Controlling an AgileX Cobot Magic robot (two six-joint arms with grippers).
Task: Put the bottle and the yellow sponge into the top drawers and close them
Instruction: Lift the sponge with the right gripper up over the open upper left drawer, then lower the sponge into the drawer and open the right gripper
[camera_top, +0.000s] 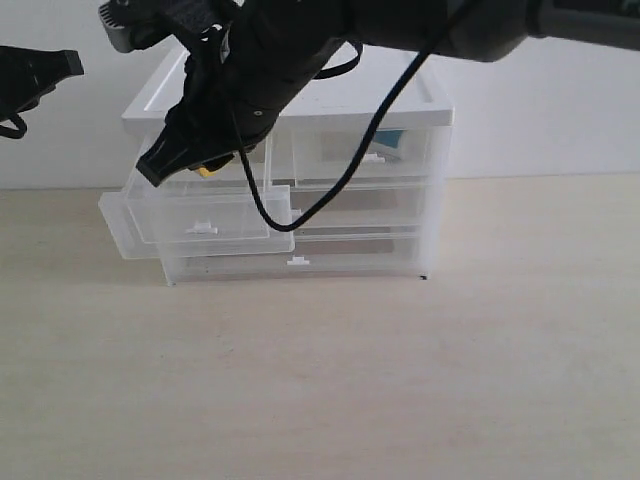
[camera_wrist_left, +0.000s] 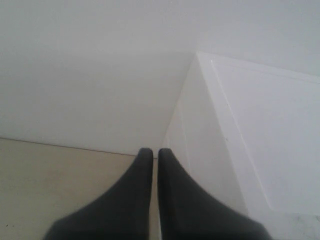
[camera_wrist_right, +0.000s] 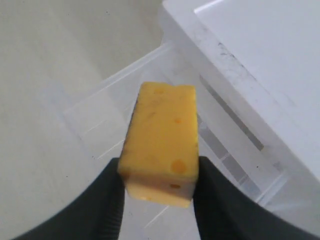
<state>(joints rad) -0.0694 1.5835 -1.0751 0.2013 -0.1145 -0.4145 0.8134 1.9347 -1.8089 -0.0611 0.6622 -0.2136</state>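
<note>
yellow sponge (camera_wrist_right: 161, 135): a small block, yellow-orange, with little round dents like cheese. Its sides are flat and its near end has a paler edge.
where the yellow sponge is: up in the air at 12 o'clock from the open top left drawer (camera_top: 210, 215), not touching it. In the exterior view only a tiny yellow bit (camera_top: 207, 171) peeks out from under the black claw.
right claw (camera_wrist_right: 159, 164): it pinches the yellow sponge, with one black finger pressed on each side. Its arm reaches across from 2 o'clock, over the cabinet (camera_top: 425, 108), so the claw (camera_top: 185, 165) hangs above the left side.
left claw (camera_wrist_left: 151, 152): its two black fingers are pressed together with nothing between them. In the exterior view it (camera_top: 60, 65) hangs at 10 o'clock from the cabinet, well apart from it.
top left drawer: see-through plastic with a small white tab. It sticks out toward 6 o'clock, and the right wrist view shows nothing inside it (camera_wrist_right: 95, 115).
top right drawer (camera_top: 350, 155): pushed in flat with the cabinet front.
bottle (camera_top: 392, 140): inside the top right drawer. Only a blue-green patch shows through the cloudy front, so its shape cannot be told.
cabinet: white top, see-through drawers, standing on a pale wood table (camera_top: 350, 380).
cable (camera_top: 262, 205): a black cord hangs from the right arm in front of the drawers.
</note>
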